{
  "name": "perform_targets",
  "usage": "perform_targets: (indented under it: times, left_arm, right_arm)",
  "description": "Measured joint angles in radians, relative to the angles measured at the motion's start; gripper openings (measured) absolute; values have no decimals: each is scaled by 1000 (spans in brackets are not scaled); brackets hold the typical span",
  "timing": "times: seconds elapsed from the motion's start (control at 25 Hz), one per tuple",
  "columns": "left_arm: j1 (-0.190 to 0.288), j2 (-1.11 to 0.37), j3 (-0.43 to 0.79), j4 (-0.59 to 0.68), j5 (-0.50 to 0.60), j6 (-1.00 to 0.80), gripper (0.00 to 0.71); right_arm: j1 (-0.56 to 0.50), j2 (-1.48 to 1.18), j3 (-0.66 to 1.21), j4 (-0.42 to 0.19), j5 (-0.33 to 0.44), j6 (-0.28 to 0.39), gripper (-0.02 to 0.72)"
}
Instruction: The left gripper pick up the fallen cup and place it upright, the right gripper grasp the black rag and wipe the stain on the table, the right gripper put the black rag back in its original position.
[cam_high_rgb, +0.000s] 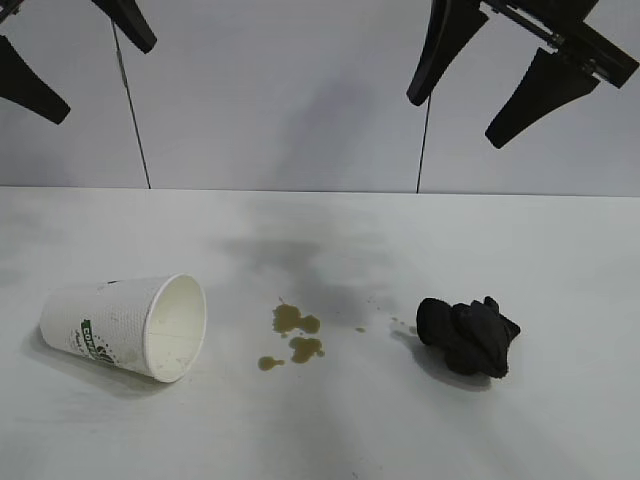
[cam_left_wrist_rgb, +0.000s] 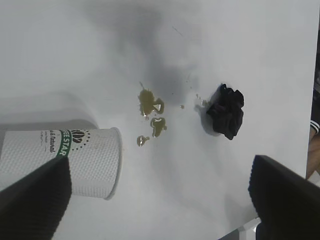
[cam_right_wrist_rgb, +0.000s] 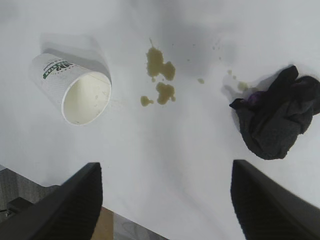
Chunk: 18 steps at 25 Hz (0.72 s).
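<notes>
The white cup (cam_high_rgb: 125, 326) with a green logo band lies on its side at the left of the table (cam_high_rgb: 320, 430), mouth toward the middle. It also shows in the left wrist view (cam_left_wrist_rgb: 70, 160) and the right wrist view (cam_right_wrist_rgb: 72, 87). The olive-brown stain (cam_high_rgb: 295, 335) lies in the middle, with small droplets toward the black rag (cam_high_rgb: 467, 335), which is bunched at the right. My left gripper (cam_high_rgb: 85, 70) hangs open, high above the cup. My right gripper (cam_high_rgb: 470, 95) hangs open, high above the rag. Both are empty.
A grey wall with vertical seams stands behind the table. Faint grey smudges mark the tabletop behind the stain. The table's edge (cam_right_wrist_rgb: 107, 212) shows in the right wrist view.
</notes>
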Motion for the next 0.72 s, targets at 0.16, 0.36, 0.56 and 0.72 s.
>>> perform_targets:
  times: [0.16,0.36,0.56,0.72]
  left_arm:
    - [0,0,0,0,-8,0,695]
    - [0,0,0,0,-10,0,695]
    - [0,0,0,0,-10,0,695]
    - [0,0,0,0,-11,0,695]
  right_arm:
    - [0,0,0,0,0,0,495]
    - [0,0,0,0,0,0,495]
    - [0,0,0,0,0,0,495]
    - [0,0,0,0,1,0,495]
